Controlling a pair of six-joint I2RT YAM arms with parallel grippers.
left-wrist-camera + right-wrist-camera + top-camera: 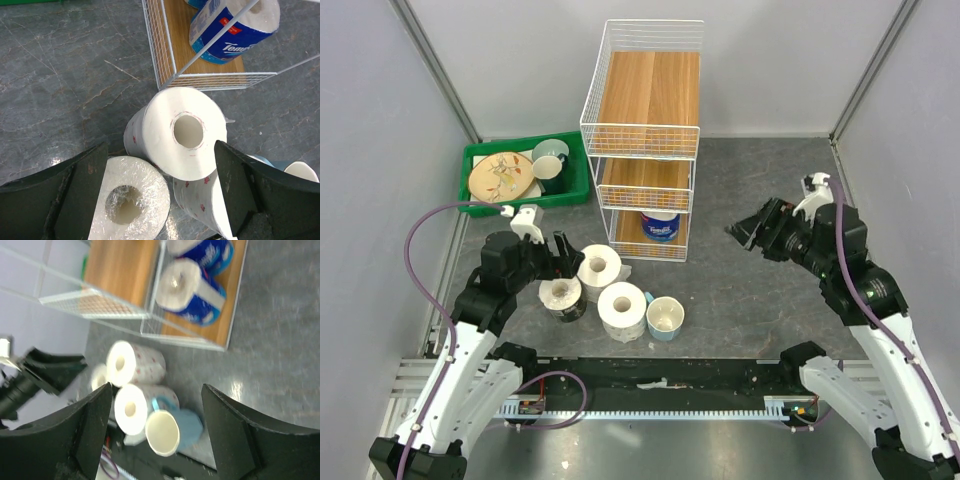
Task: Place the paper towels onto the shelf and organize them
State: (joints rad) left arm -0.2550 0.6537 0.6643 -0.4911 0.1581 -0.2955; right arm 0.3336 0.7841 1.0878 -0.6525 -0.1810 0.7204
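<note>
**Top view.** The left pincer (563,257), jaws wide and holding nothing, hangs over three white paper-towel rolls standing on end on the grey table (740,300). The far roll (599,266) is just beside its fingers; the film-wrapped roll (561,297) and the near roll (622,310) are nearer its base. Beyond the fingertips stands the tall white wire shelf with wooden boards (650,90), with a blue-wrapped roll (660,226) on its lowest board. The right pincer (752,230), open and empty, hovers to the right of the shelf.

**Left wrist view.** The far roll (187,132) lies between the spread fingers (75,195); contact cannot be told. The film-wrapped roll (130,200) is by the left finger and the near roll (200,205) by the right.

**Right wrist view (blurred).** Between the open fingers (235,430) appear the far roll (135,362), the near roll (140,407) and a pale blue cup (170,432). A second blue-wrapped roll (202,250) shares the lowest board.
</note>
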